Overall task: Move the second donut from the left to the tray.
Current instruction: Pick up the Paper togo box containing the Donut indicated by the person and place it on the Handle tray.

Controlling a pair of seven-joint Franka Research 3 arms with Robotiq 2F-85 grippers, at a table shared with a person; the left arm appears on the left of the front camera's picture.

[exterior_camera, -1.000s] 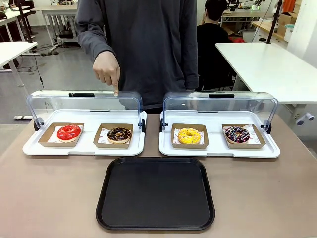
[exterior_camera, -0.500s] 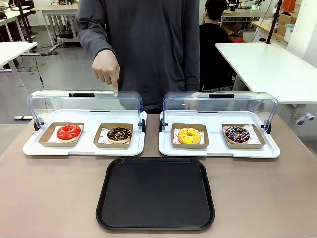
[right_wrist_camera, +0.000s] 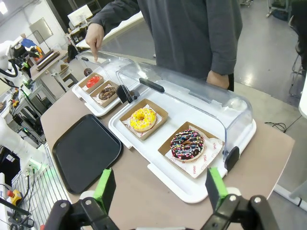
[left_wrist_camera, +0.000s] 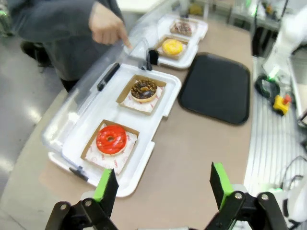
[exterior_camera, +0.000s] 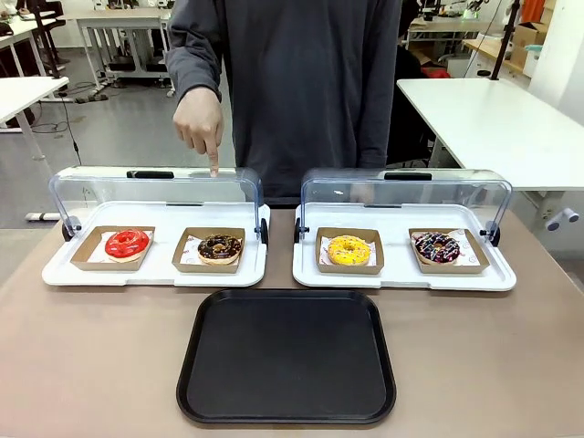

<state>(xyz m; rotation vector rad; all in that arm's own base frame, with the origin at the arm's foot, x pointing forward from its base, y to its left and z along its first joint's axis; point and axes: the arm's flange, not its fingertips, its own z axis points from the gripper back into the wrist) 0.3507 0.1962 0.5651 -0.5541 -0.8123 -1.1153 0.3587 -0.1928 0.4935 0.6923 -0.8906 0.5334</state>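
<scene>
Just beyond tray (exterior_camera: 286,356), chocolate donut (exterior_camera: 220,247)

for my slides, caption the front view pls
A person's hand points down toward the second donut from the left, with the black tray lying in front

glossy grey floor (exterior_camera: 119,137) — white worktable (exterior_camera: 484,119) at right, another white table (exterior_camera: 23,91) at left.

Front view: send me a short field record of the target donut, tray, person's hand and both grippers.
target donut: chocolate with tan crumbs, in cardboard holder on left display tray, untouched
tray: black, no donut on it yet
person's hand: index finger pointing down behind that donut
left gripper: open, holding nothing
right gripper: open, holding nothing
</scene>
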